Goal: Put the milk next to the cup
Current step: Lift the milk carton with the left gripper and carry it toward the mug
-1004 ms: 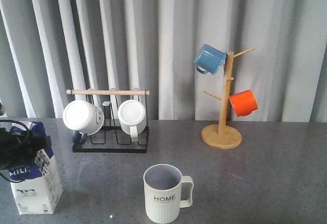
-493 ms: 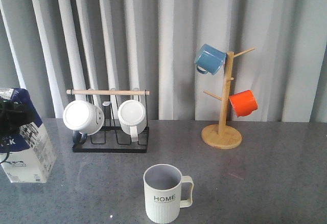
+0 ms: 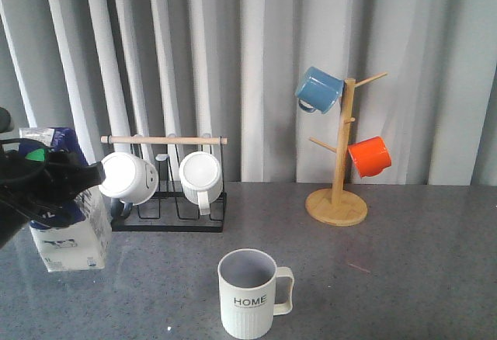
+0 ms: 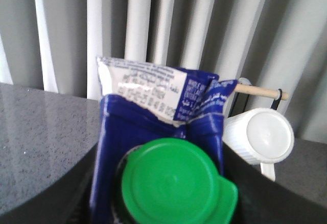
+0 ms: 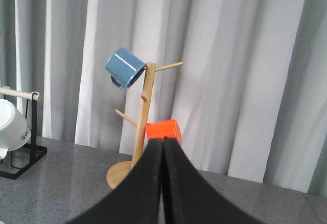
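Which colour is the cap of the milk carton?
Green; the cap of the milk carton shows best in the left wrist view.

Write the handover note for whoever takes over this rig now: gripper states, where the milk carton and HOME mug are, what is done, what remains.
Left gripper: shut on the milk carton, holding it at the table's far left, beside the black mug rack.
Right gripper: shut, empty, out of the front view.
HOME mug: upright at front centre, nothing beside it.
Done: carton grasped.
Left: carry it right, set it upright next to the mug without knocking it, release.
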